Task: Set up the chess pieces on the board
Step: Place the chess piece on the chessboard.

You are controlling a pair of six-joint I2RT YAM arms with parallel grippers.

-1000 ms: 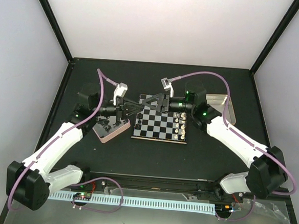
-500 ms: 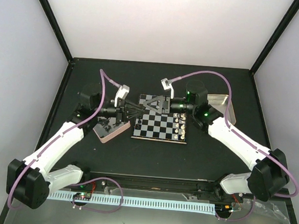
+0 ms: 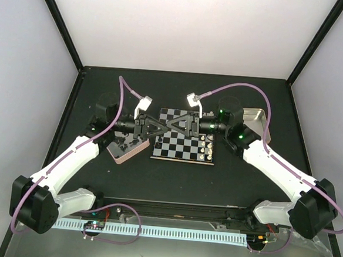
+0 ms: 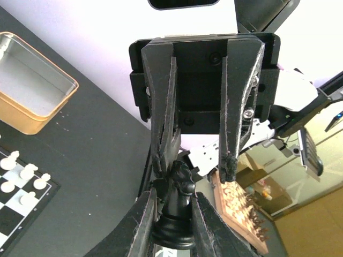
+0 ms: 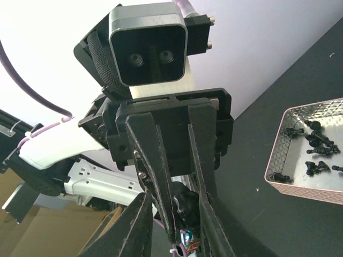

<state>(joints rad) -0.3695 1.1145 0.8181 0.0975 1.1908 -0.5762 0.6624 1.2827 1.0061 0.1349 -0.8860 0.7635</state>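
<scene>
**Two grippers meeting over the board (overhead and wrist views).** The left gripper [image 3: 157,126] and the right gripper [image 3: 165,126] face each other tip to tip above a dark desk [image 3: 173,184]. Seen from overhead, their fingertips lie over the left edge of the small square chessboard with black and silvery glossy checks [image 3: 179,145].

The left gripper is clamped on a tiny black chess knight [image 4: 177,206], holding it by the base and lower body. The knight's head points toward the right gripper. The right gripper's jaws stand narrowly parted around that head. One finger [image 4: 161,118] touches it, and the other finger [image 4: 236,118] is separated from it by a visible gap (clearest from the left wrist).

The chessboard lies flat on the desk below both sets of fingertips. Two files of tiny white chess pieces [image 3: 206,145] stand along the board edge farthest from the left gripper, just beside the right gripper's wrist.

Several more tiny black chess pieces [image 5: 313,142] lie loose in a pink-rimmed square metal tin [image 3: 122,157]. This tin rests on the desk just beside the board, next to the left gripper's body. A gold-rimmed square metal tin [image 3: 260,120] sits behind the right gripper, beyond its wrist.
</scene>
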